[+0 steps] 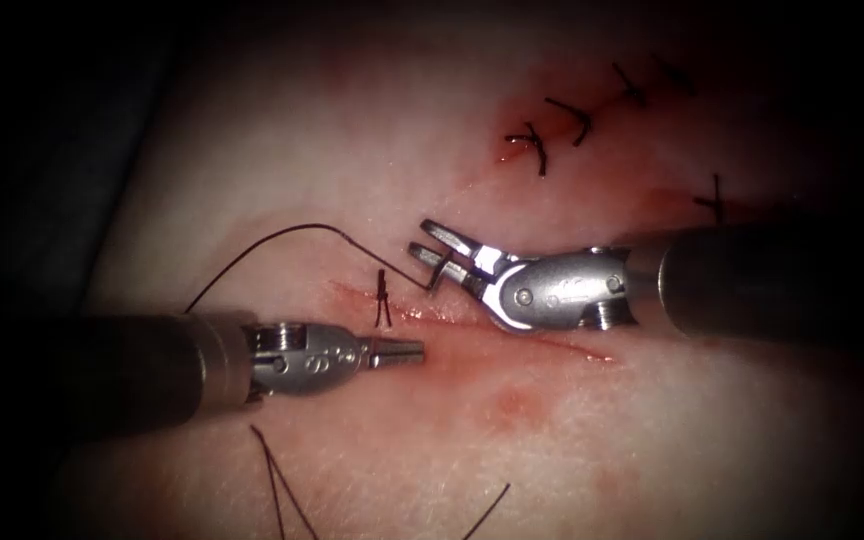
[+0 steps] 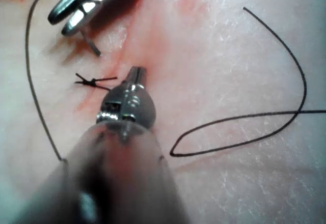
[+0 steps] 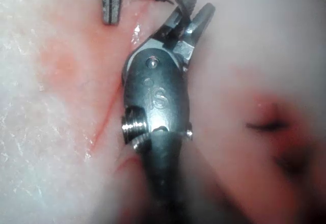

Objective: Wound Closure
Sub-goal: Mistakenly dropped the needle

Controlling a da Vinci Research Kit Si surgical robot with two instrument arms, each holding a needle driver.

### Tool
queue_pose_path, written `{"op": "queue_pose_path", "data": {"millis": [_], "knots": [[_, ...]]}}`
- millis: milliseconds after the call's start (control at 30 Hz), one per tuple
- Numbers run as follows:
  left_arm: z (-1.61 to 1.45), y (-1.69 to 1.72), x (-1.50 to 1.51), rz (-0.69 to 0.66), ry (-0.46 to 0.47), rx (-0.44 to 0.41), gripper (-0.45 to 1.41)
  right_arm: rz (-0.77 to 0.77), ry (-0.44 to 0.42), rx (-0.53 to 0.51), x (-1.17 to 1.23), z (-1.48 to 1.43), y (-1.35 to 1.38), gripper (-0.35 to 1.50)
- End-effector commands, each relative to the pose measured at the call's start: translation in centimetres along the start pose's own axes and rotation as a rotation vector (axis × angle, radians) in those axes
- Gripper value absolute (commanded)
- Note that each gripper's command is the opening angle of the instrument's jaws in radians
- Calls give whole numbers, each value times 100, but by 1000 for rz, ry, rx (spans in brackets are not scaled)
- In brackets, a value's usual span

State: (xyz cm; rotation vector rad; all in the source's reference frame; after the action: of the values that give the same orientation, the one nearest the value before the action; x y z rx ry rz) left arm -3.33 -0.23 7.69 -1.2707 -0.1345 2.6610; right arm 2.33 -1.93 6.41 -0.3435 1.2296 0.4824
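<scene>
No readable text, label, number or sign stands on anything here except the marks engraved on the tools' metal wrists.

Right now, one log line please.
left tool: shut, empty | right tool: open around thread | needle: unseen | knot on cut

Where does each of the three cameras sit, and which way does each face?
Endoscope view: above and in front of the tissue, looking down on the cut; left tool shut, holding nothing, right tool open.
Left wrist view: rides the left arm, looking along its shaft at the left tool.
Right wrist view: rides the right arm, looking along its shaft at the right tool.
Shared: all three show both tools and the tied stitch between them.
</scene>
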Motion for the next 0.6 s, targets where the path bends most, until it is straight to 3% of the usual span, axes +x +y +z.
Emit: {"op": "queue_pose_path", "data": {"millis": [33, 300, 600], "knots": [[10, 3, -6, -4, -2, -3, -45, 8, 2, 2, -5, 8, -3, -35], [5, 10, -29, -24, -14, -28, -45, 111, -2, 15, -2, 12, 6, -35], [-3, 9, -39, -28, -21, -26, -45, 350, -25, 55, -4, 24, 23, -35]]}}
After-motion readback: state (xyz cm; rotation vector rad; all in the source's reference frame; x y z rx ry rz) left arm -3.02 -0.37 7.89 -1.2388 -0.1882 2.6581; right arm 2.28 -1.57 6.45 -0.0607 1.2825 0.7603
